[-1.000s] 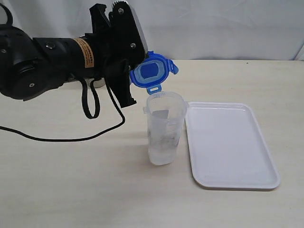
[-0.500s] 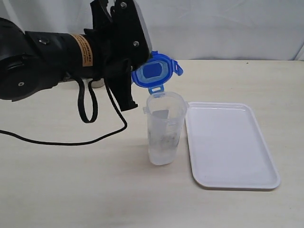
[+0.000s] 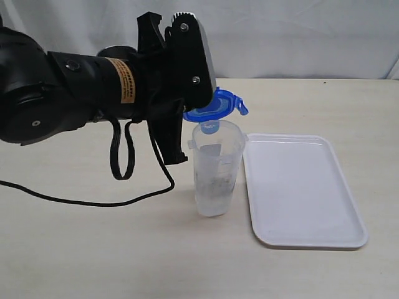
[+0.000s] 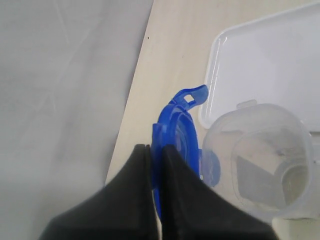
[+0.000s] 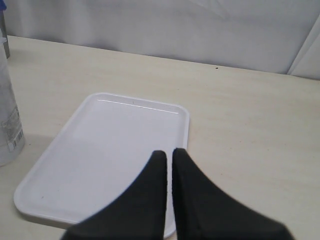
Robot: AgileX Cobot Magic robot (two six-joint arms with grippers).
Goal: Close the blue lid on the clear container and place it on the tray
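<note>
Lid fitting was the step in hand, with nothing yet seated or snapped

You had the left gripper clamped on the edge of the small round bright-blue plastic lid, which hung tilted just above the mouth of the tall cloudy-clear plastic container; one flap dipped at the rim, though you could not tell whether it touched. The container stood upright and open on the pale table, just beside the flat white rectangular tray and not on it. Your right gripper hovered short of the tray with its fingers pressed together on nothing. By my reckoning, your next move called for levelling the lid, centring it over the mouth and pressing straight down, since the light, unbraced container looked likely to tip under a skewed push
</note>
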